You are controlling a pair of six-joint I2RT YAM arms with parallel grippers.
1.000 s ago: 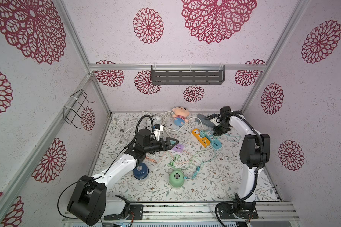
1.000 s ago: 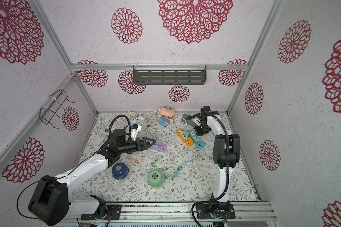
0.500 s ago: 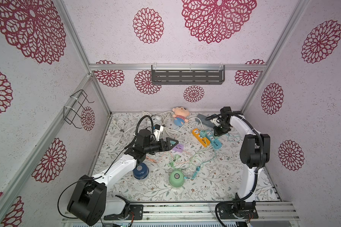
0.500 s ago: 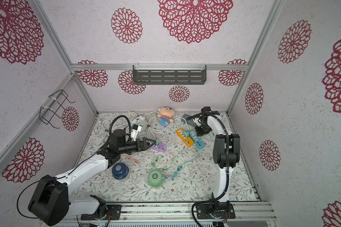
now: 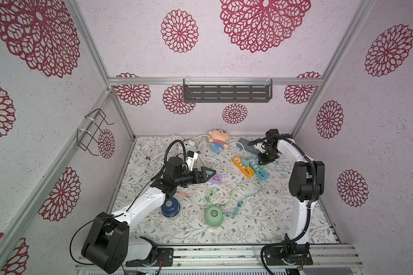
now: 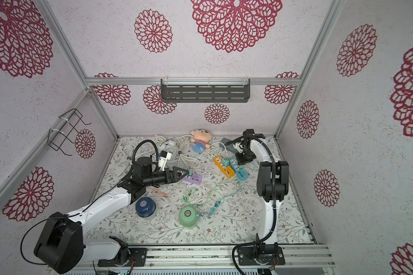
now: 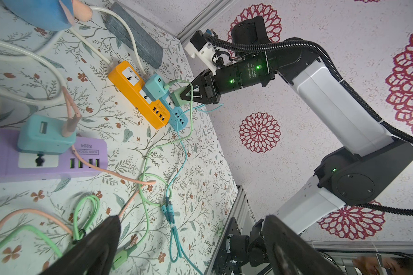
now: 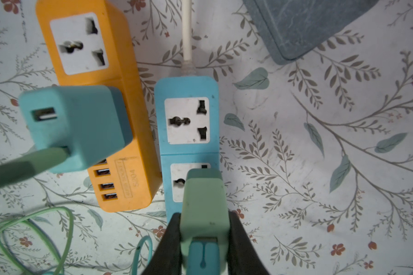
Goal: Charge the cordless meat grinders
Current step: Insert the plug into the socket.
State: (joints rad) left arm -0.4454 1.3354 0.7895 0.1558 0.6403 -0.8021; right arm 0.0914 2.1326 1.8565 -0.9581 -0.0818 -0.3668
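Mint-green charger plug (image 8: 204,190) is pinched in the right gripper (image 8: 204,222), pointing onto the nearer socket of the blue power strip (image 8: 186,88); its prongs are hidden, so I cannot tell whether it is seated. Well in front of it, nearer the wide-open, empty left gripper (image 5: 210,172), sit the light green grinder (image 5: 214,215) and navy grinder (image 5: 169,210); a third is not visible.

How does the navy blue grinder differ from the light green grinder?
The navy blue grinder is dark; the light green grinder is pale. The light green grinder has a teal cable at its side; the navy blue grinder shows none. Both are upright domes with silver tops.
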